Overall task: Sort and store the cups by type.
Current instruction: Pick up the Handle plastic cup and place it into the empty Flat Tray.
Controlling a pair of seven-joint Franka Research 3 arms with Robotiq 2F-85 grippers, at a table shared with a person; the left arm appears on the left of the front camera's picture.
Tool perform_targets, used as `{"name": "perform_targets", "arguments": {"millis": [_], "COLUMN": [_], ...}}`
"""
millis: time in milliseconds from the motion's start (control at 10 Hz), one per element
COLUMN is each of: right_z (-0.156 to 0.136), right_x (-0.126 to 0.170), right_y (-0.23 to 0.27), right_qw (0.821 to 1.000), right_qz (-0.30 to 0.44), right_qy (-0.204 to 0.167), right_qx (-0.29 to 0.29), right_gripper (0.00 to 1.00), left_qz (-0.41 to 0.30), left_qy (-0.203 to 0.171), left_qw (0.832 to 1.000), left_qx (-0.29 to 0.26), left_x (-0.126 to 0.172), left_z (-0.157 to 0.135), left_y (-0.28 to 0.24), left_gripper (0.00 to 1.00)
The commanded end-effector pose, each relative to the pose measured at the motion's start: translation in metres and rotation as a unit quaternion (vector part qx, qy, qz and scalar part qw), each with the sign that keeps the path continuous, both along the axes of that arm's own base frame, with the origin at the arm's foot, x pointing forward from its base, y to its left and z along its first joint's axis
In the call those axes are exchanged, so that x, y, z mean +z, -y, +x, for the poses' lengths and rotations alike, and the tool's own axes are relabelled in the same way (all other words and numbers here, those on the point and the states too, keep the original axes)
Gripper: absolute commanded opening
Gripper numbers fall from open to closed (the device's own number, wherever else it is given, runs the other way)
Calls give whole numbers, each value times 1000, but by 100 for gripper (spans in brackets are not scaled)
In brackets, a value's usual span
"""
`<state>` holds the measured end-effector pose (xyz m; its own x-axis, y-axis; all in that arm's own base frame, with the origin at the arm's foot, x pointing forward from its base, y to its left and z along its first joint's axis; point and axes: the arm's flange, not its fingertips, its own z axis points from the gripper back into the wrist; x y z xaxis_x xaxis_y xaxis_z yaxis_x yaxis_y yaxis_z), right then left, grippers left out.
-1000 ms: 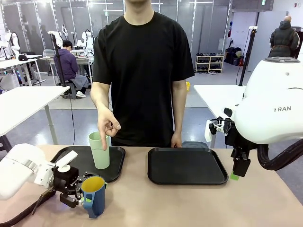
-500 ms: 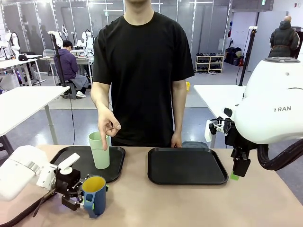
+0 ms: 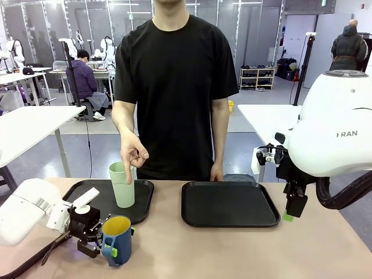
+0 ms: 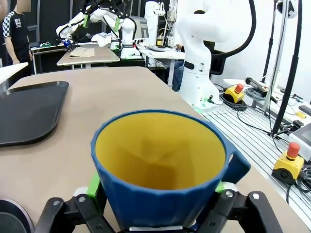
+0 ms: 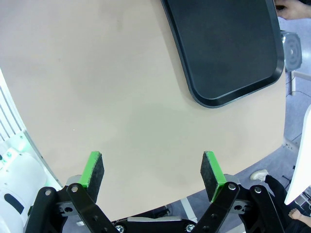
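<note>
Now, in the front view, the left pincer is gripping the dark blue mug near the bench's front left edge, green pads pressing on its sides, the yellow inside facing up. Just behind it the pale green tumbler is standing upright on the left black tray, and the person's hand is hanging over its rim with fingers curled (whether it is touching I cannot tell). The right black tray is lying bare beside it, and the person's other hand is resting at its far edge. The right pincer is hanging above the bench at the right.

From the left wrist view, the mug is sitting between the fingers, its handle sticking out to one side, with a black tray lying off to the left.

From the right wrist view, the right pincer is standing wide apart with nothing between its pads, above bare bench, the corner of a black tray lying beyond.
</note>
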<state>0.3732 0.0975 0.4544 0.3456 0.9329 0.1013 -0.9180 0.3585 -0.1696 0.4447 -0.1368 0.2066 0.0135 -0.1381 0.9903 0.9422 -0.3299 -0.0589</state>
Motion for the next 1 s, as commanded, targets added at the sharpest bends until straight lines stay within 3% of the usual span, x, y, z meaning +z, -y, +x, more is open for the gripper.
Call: {"name": "perform_targets", "arguments": {"millis": [0, 100, 200, 300, 500, 900], "right_z": [-2, -2, -2, -2, -2, -2], "right_x": [1, 1, 1, 1, 1, 1], "right_y": [0, 0, 0, 0, 0, 0], "right_qw": [1000, 1000, 1000, 1000, 1000, 1000], "right_qz": [-8, -8, -8, -8, -8, -8], "right_qy": [1, 1, 1, 1, 1, 1], "right_qx": [-11, -11, -11, -11, -11, -11], "right_gripper": [100, 100, 100, 100, 100, 100], "left_qz": [-19, -19, -18, -12, 12, 5], "left_qy": [11, 4, 2, 5, 13, 38], "left_qw": [1000, 1000, 1000, 1000, 1000, 996], "left_qx": [-21, -21, -23, -18, 15, 85], "left_x": [-21, -22, -21, -20, -9, 42], "left_z": [-13, -14, -14, -13, -13, -13], "left_y": [-3, -1, -1, 0, -3, -10], "left_gripper": [82, 67, 62, 47, 49, 49]}}
